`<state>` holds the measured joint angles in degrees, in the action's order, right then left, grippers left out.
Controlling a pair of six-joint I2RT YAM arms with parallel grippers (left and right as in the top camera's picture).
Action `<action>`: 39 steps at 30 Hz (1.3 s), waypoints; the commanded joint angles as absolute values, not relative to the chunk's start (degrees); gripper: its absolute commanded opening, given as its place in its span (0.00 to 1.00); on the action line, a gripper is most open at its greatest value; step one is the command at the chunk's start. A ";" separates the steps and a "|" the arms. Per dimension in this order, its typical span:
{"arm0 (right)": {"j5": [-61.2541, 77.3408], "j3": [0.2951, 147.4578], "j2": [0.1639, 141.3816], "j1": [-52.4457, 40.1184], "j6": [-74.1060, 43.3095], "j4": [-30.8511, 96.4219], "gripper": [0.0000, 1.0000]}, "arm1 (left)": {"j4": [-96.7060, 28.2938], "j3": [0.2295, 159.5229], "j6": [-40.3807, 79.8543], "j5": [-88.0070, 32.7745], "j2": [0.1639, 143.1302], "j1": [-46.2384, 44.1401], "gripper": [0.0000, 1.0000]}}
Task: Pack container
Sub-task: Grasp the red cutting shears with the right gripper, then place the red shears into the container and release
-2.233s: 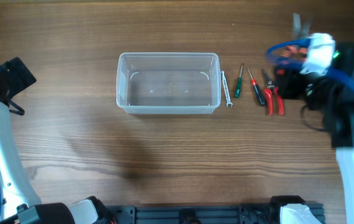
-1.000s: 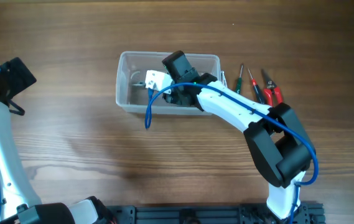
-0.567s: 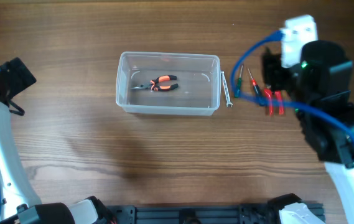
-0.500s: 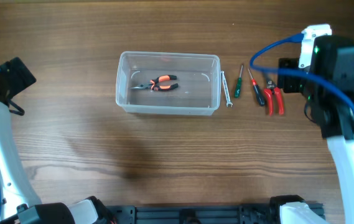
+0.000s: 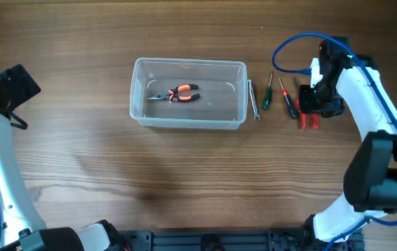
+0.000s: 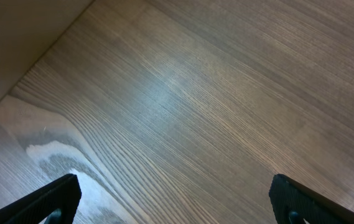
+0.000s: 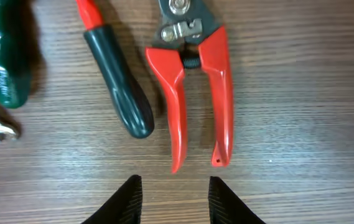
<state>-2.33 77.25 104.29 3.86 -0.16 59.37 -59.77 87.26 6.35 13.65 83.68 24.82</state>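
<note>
- The clear container (image 5: 188, 123) sits at the middle of the bench (image 5: 184, 181), with orange-handled pliers (image 5: 178, 93) lying inside it; a wrench (image 5: 254, 100) lies just beside its right wall
- The right tool (image 7: 175, 202) is parted and empty, coming down over the handles of the red cutters (image 7: 192, 93)
- The left tool (image 6: 177, 205) is spread wide and empty over bare wood, well apart from everything
- Risk: the cutter handles splay apart, so the fingers may catch only one handle, and the cutters could swing or slip free
- Risk: a dark-handled screwdriver (image 7: 117, 93) lies just beside the cutters; a finger coming down off-centre could knock or pinch it
- Risk: cutters held loosely might strike the container rim, or drop short of it onto the bench
</note>
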 commanded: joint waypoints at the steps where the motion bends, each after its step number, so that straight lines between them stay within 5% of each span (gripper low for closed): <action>1: -1.65 77.17 108.27 3.99 -0.01 59.70 0.37 | -59.64 87.33 6.90 13.34 83.90 25.04 1.00; 7: -1.63 76.03 110.65 3.99 -0.23 58.02 0.40 | -59.64 87.33 6.90 13.34 83.90 25.04 1.00; 15: -1.45 75.99 115.44 4.03 -3.05 55.16 0.33 | -59.64 87.33 6.90 13.34 83.90 25.04 1.00; 18: -1.48 75.99 115.79 4.03 -3.01 53.76 0.27 | -59.64 87.33 6.90 13.34 83.90 25.04 1.00; 21: -1.50 75.99 115.79 4.03 -3.03 53.34 0.04 | -59.64 87.33 6.90 13.34 83.90 25.04 1.00; 25: -3.33 76.14 114.76 4.05 -4.14 54.33 0.04 | -59.64 87.33 6.90 13.34 83.90 25.04 1.00; 33: -1.13 78.78 88.79 2.00 -4.45 54.57 0.04 | -59.64 87.33 6.90 13.34 83.90 25.04 1.00; 39: 4.54 78.78 72.64 -16.05 5.15 53.32 0.04 | -59.64 87.33 6.90 13.34 83.90 25.04 1.00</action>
<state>2.07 77.82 75.59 -8.29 -0.49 54.15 -59.79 87.26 6.35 13.65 83.68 24.82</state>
